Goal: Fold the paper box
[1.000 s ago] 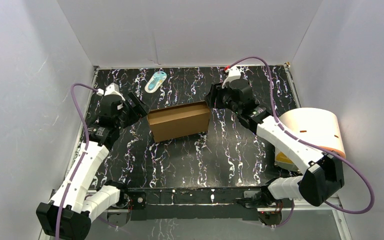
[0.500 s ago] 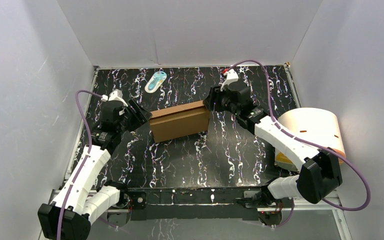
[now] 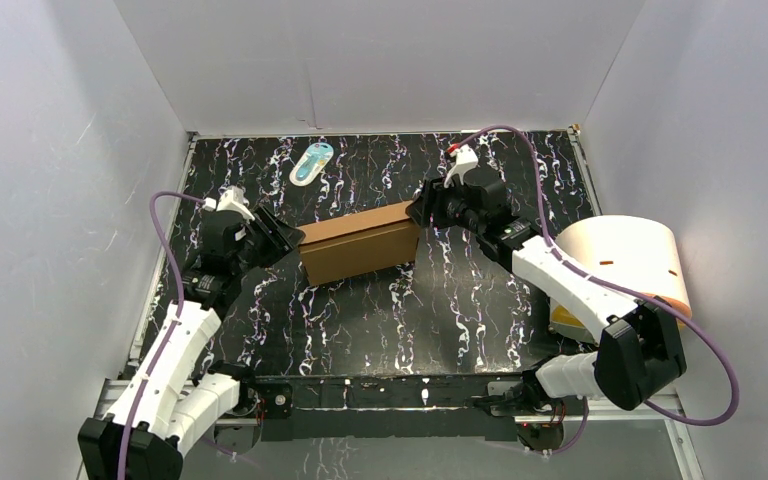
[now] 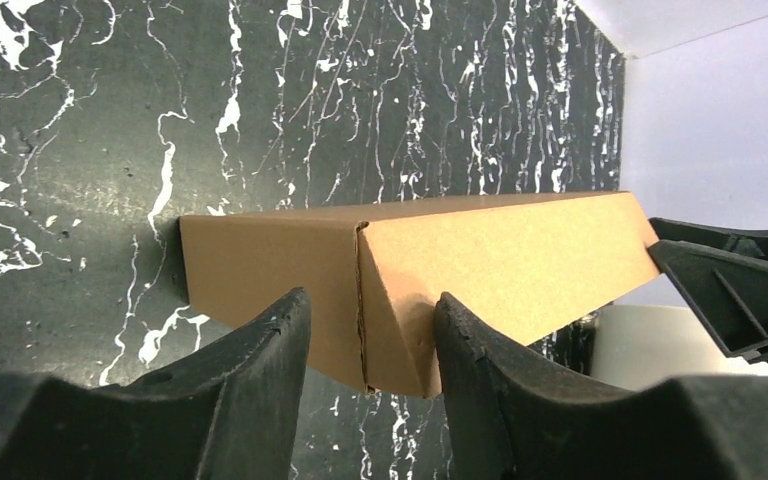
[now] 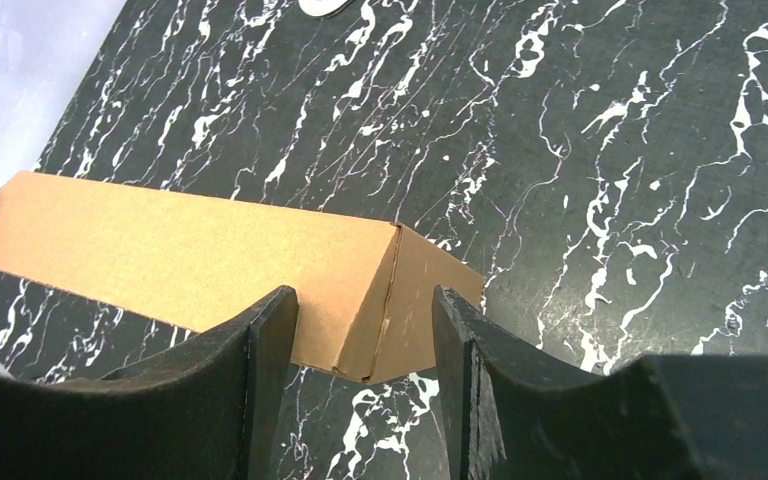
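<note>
The paper box rests on the surface between the two tools. One end corner sits inside the jaws of the left tool and the other inside those of the right tool; whether either tool pinches the cardboard or merely straddles it cannot be told. Its long axis runs tool to tool, the end at the right tool lying a little farther back.

Black, white-veined marble-pattern tabletop between plain pale grey walls on three sides, under even light
</note>
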`<state>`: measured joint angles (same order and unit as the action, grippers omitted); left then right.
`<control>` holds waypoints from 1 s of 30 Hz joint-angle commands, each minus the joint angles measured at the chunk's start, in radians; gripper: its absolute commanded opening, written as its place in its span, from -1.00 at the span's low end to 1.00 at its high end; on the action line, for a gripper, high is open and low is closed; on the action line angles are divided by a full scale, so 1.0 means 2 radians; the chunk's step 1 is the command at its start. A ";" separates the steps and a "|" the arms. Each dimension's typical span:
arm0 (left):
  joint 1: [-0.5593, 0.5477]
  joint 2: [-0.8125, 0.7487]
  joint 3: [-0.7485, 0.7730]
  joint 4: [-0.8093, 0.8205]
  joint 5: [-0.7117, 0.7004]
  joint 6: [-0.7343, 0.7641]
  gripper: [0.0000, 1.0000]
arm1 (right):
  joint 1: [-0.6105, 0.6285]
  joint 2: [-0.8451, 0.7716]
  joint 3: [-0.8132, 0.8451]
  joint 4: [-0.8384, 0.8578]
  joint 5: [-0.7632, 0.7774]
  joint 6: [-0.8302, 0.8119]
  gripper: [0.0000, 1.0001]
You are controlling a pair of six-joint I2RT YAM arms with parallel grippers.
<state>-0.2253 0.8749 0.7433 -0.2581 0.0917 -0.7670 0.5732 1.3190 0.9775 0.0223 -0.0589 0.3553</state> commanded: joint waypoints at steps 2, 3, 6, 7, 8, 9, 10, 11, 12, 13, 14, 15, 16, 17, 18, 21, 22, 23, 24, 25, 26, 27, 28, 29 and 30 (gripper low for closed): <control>0.039 0.000 -0.036 -0.021 0.057 -0.001 -0.14 | -0.018 0.000 -0.012 -0.016 -0.073 -0.015 0.19; 0.047 0.002 -0.042 -0.017 0.070 -0.003 -0.16 | -0.021 0.002 -0.012 -0.016 -0.082 -0.015 0.19; 0.069 0.006 -0.054 -0.006 0.104 -0.008 -0.20 | -0.035 0.011 -0.018 -0.016 -0.108 -0.007 0.17; 0.076 0.008 -0.057 -0.002 0.114 -0.009 -0.21 | -0.040 0.014 -0.021 -0.016 -0.116 -0.004 0.16; 0.082 0.011 -0.060 0.003 0.123 -0.010 -0.22 | -0.044 0.018 -0.025 -0.016 -0.123 -0.001 0.14; 0.087 0.014 -0.063 0.008 0.132 -0.010 -0.23 | -0.049 0.022 -0.029 -0.009 -0.130 0.000 0.13; 0.091 0.019 -0.066 0.013 0.141 -0.011 -0.23 | -0.053 0.025 -0.033 -0.001 -0.137 0.002 0.12; 0.094 0.023 -0.067 0.018 0.148 -0.011 -0.23 | -0.057 0.029 -0.038 0.003 -0.141 0.004 0.10; 0.097 0.029 -0.069 0.024 0.156 -0.012 -0.23 | -0.060 0.032 -0.043 0.007 -0.145 0.005 0.10; 0.099 0.035 -0.071 0.030 0.164 -0.012 -0.23 | -0.063 0.035 -0.048 0.012 -0.148 0.006 0.09; 0.101 0.041 -0.073 0.036 0.171 -0.012 -0.23 | -0.065 0.037 -0.052 0.015 -0.150 0.006 0.09; 0.101 0.046 -0.075 0.041 0.179 -0.012 -0.23 | -0.067 0.039 -0.056 0.020 -0.152 0.006 0.08; 0.102 0.052 -0.077 0.047 0.184 -0.011 -0.23 | -0.068 0.041 -0.062 0.025 -0.152 0.005 0.08; 0.102 0.058 -0.079 0.049 0.188 -0.009 -0.22 | -0.070 0.042 -0.067 0.030 -0.152 0.006 0.08; 0.102 0.064 -0.080 0.051 0.191 -0.006 -0.22 | -0.070 0.043 -0.072 0.033 -0.152 0.005 0.08; 0.102 0.080 -0.084 0.055 0.194 0.004 -0.21 | -0.071 0.050 -0.088 0.046 -0.153 0.004 0.08; 0.102 0.085 -0.084 0.056 0.194 0.009 -0.20 | -0.071 0.053 -0.093 0.051 -0.156 0.004 0.08; 0.102 0.092 -0.083 0.058 0.197 0.014 -0.19 | -0.072 0.056 -0.097 0.056 -0.160 0.004 0.08; 0.102 0.097 -0.083 0.060 0.202 0.017 -0.18 | -0.072 0.059 -0.101 0.061 -0.165 0.004 0.07; 0.102 0.104 -0.083 0.065 0.209 0.018 -0.18 | -0.073 0.063 -0.104 0.069 -0.172 0.005 0.05; 0.102 0.115 -0.084 0.073 0.219 0.017 -0.17 | -0.073 0.066 -0.107 0.075 -0.180 0.005 0.03; 0.102 0.125 -0.084 0.080 0.228 0.015 -0.17 | -0.073 0.069 -0.109 0.079 -0.186 0.004 0.00; 0.101 0.137 -0.084 0.087 0.238 0.013 -0.17 | -0.074 0.072 -0.110 0.081 -0.191 0.005 -0.03; 0.099 0.146 -0.083 0.095 0.246 0.011 -0.18 | -0.074 0.074 -0.109 0.082 -0.196 0.005 -0.05; 0.098 0.155 -0.080 0.101 0.251 0.009 -0.19 | -0.074 0.076 -0.109 0.082 -0.197 0.006 -0.06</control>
<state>-0.0071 1.0691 0.6331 0.0662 0.5503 -0.8043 0.4248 1.3968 0.8204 0.3309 -0.4576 0.4213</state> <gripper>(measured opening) 0.417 0.496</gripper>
